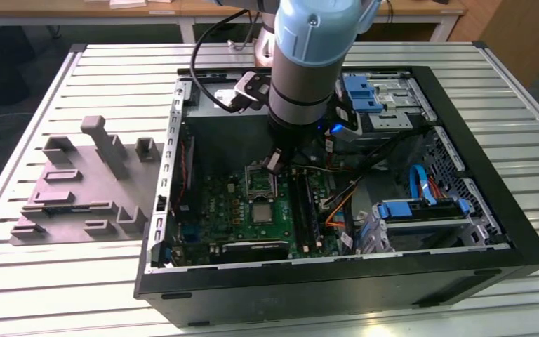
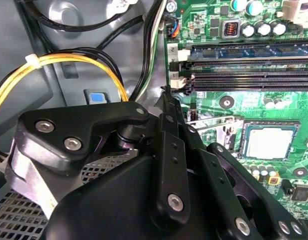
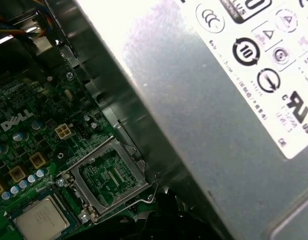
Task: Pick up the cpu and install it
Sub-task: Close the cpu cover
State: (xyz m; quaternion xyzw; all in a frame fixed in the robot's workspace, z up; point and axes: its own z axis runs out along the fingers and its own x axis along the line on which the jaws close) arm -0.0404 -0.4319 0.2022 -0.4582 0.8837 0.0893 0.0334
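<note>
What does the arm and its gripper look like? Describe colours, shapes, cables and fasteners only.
The arm is a thick grey cylinder capped by a pale blue joint cover, with a black cable looping beside it. A small white and black box is strapped to its lower end. In the second wrist view the gripper is matte black, built of rounded linkage plates joined by silver screws.

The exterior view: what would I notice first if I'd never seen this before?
First, the big pale-blue and grey robot arm reaching down into the open black computer case on the slatted white table. Inside lies the green motherboard, with the small square silvery cpu sitting in its socket, just below the socket's open metal frame. The black gripper hangs beside that socket.
</note>
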